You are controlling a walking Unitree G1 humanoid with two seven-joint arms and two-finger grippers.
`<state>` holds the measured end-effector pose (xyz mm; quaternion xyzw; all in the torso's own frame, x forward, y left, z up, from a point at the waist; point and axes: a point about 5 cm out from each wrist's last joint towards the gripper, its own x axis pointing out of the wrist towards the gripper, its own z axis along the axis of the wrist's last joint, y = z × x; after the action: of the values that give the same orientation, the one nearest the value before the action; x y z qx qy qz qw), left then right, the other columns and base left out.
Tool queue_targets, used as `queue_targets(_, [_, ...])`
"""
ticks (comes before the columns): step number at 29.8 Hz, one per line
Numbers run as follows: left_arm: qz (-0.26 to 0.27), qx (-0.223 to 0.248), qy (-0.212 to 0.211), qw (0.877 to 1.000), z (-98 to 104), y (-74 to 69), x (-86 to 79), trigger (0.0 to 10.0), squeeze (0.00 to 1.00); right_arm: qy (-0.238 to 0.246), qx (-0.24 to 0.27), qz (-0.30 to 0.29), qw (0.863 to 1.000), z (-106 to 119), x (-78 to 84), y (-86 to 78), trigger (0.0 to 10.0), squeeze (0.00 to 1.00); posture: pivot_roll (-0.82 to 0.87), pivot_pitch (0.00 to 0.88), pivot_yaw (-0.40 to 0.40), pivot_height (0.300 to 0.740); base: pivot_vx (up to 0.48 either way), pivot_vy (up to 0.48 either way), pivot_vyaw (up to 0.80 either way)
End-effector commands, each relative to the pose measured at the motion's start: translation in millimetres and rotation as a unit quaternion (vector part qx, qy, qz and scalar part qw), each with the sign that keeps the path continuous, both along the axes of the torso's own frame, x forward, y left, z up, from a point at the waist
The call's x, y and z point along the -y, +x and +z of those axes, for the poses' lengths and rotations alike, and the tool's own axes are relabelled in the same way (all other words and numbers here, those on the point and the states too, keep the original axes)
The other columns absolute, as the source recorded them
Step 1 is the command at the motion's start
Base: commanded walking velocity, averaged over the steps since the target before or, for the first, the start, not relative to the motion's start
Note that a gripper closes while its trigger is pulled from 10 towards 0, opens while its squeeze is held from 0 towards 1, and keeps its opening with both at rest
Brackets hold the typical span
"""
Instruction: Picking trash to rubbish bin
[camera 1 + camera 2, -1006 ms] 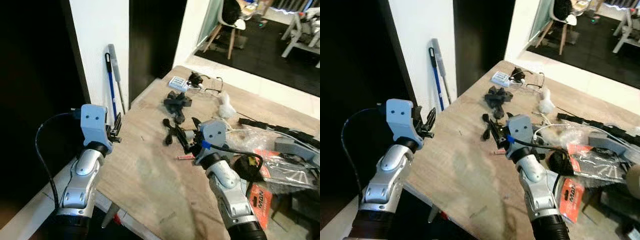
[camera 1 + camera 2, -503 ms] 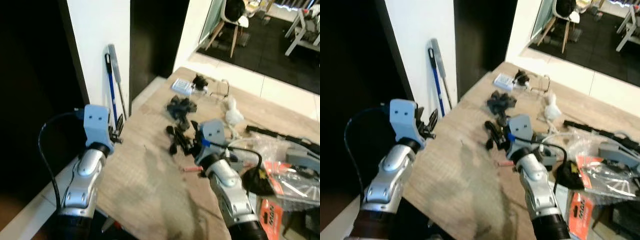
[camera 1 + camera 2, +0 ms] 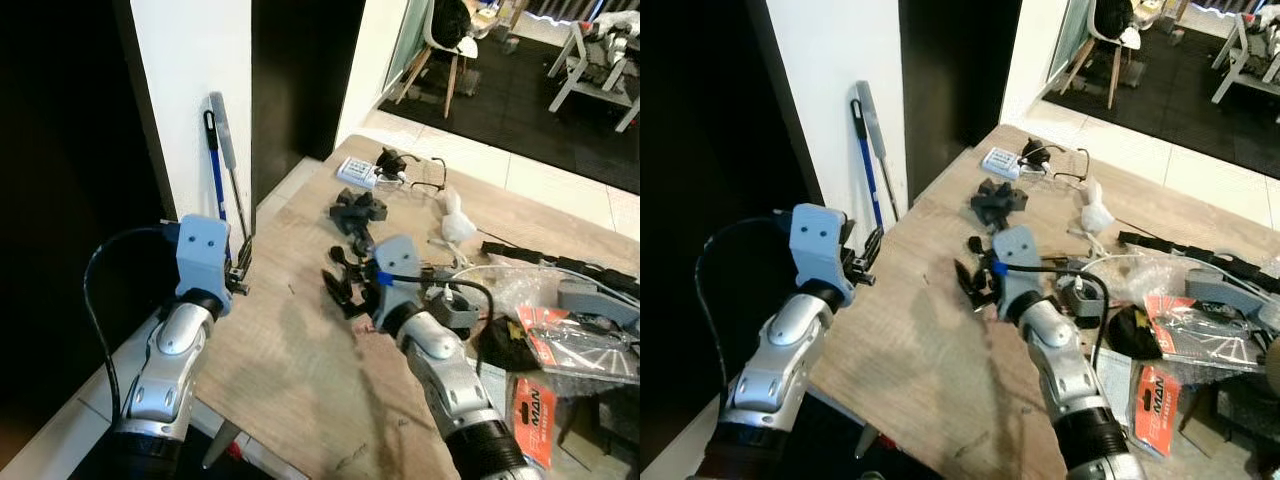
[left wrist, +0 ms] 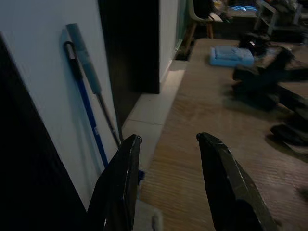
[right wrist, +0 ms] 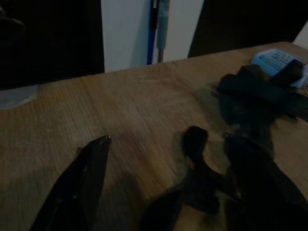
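Note:
On the wooden table lie a crumpled white tissue, a clear plastic bag and an orange packet. My right gripper hovers low over the table's middle, open, beside a small black plastic piece that lies between its fingers without being held. My left gripper hangs at the table's left edge, open and empty, its fingers pointing along the edge toward the wall.
A blue-handled mop leans on the white wall left of the table. Black parts, a blue-white box, glasses and cables lie at the far end. A grey tool and packets crowd the right side.
My right gripper has moved left and slightly forward, over the small black piece. The camera has shifted a little. The left arm has hardly moved.

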<state>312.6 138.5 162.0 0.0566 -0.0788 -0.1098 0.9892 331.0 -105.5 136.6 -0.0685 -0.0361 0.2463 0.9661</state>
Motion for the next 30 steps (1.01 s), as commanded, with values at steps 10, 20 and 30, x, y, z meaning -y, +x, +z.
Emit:
queue_targets(10, [-0.044, -0.013, 0.056, 0.997, -9.9, -4.1, -2.0, 10.0, 0.00, -0.049, -0.047, 0.009, 0.998, -9.8, -5.1, 18.1, 10.0, 1.00, -0.02, 0.152, -0.068, 0.740, 0.000, 0.000, 0.00])
queue_targets(20, [-0.215, -0.006, -0.001, 0.977, -2.0, -27.2, 0.7, 10.0, 0.00, -0.067, -0.080, 0.008, 0.995, -13.3, -12.7, 26.5, 10.0, 0.00, -0.02, 0.165, -0.072, 0.740, 0.000, 0.000, 0.00])
queue_targets(30, [-0.239, -0.012, 0.030, 0.971, -8.6, -27.6, 9.3, 10.0, 0.00, -0.051, -0.106, -0.016, 0.993, -22.8, -13.5, 31.1, 10.0, 0.00, -0.02, 0.157, -0.074, 0.740, 0.000, 0.000, 0.00])
